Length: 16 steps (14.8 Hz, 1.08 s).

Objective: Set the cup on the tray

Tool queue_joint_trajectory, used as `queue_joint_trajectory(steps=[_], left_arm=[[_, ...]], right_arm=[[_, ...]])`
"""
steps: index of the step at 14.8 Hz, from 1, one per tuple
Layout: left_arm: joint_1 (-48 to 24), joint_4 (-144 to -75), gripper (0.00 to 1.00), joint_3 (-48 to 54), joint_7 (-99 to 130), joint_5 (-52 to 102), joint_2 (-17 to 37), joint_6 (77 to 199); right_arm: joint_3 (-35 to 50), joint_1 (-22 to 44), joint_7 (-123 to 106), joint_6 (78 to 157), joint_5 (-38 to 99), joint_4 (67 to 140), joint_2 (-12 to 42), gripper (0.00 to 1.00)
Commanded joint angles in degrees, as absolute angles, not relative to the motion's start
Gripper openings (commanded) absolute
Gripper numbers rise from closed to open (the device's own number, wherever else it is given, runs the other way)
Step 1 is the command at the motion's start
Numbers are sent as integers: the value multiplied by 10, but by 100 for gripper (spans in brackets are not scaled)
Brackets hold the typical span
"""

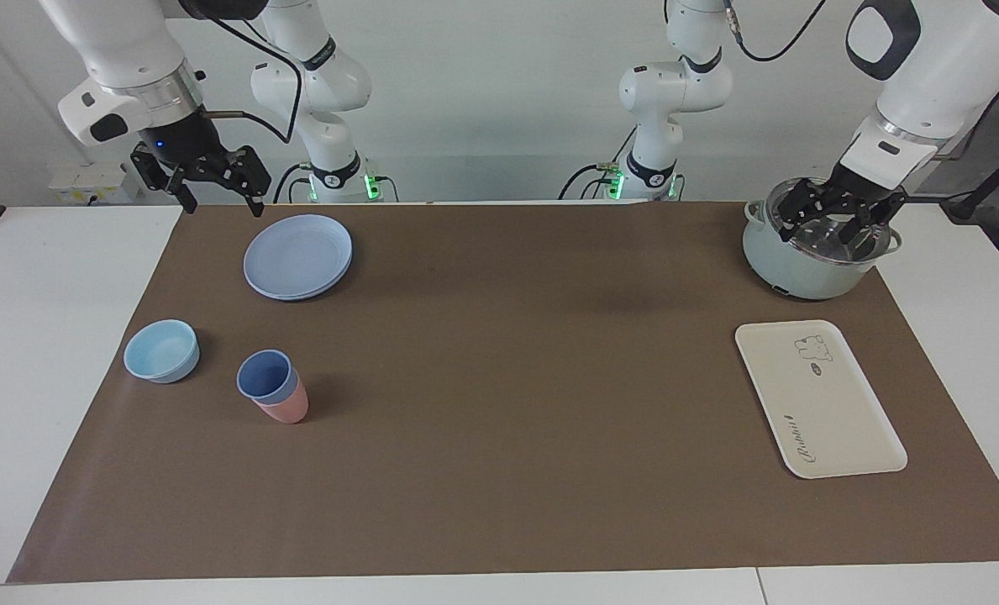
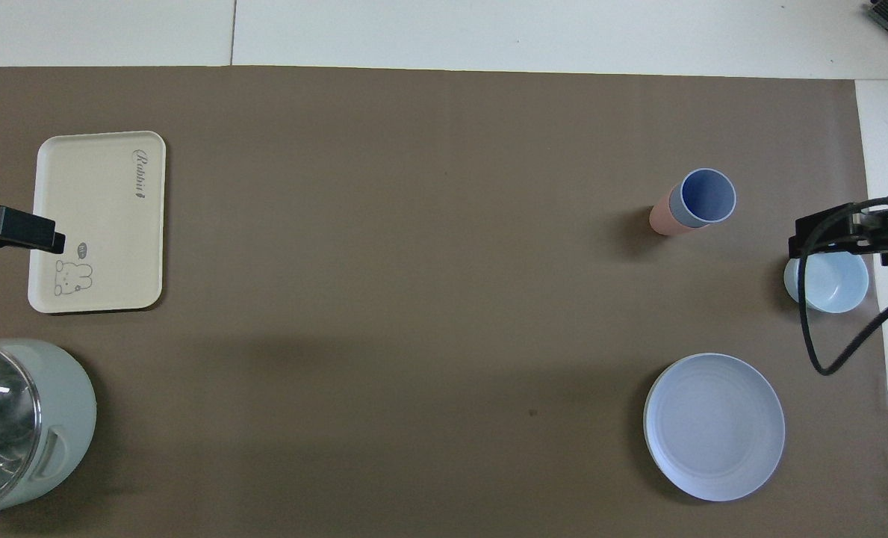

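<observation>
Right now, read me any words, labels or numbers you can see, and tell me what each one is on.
"Rabbit", in cursive: on the tray, along one short edge.
A tiny mark in a small dark oval beside the bear drawing on the tray: too small to read.
No other readable text shows on the cups, bowl, plate or pot.

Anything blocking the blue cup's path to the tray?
Nothing visible on the bare mat between cup and tray. The cup sits nested in a pink cup, which may lift with it.

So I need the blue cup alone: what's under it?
The cup sits nested in a pink cup, whose lower wall shows. The pink cup's inside is covered. The tray is bare.
</observation>
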State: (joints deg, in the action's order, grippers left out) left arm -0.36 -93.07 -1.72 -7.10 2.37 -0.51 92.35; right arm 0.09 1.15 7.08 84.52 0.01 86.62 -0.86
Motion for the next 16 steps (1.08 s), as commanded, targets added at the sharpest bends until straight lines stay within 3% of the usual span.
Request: queue_joint_trajectory(steps=[1,11,16], left_arm=[[-2,-943,100,-16,-68,15,-13,933],[-2,-943,100,-16,-68,15,-13,933],[-2,-943,100,-16,-68,15,-13,933]], right_arm=[[4,4,58,841,8,875,-18,100],[1,1,50,817,12,876,-23,100],[-2,-56,-1,924,12,925,-36,100]])
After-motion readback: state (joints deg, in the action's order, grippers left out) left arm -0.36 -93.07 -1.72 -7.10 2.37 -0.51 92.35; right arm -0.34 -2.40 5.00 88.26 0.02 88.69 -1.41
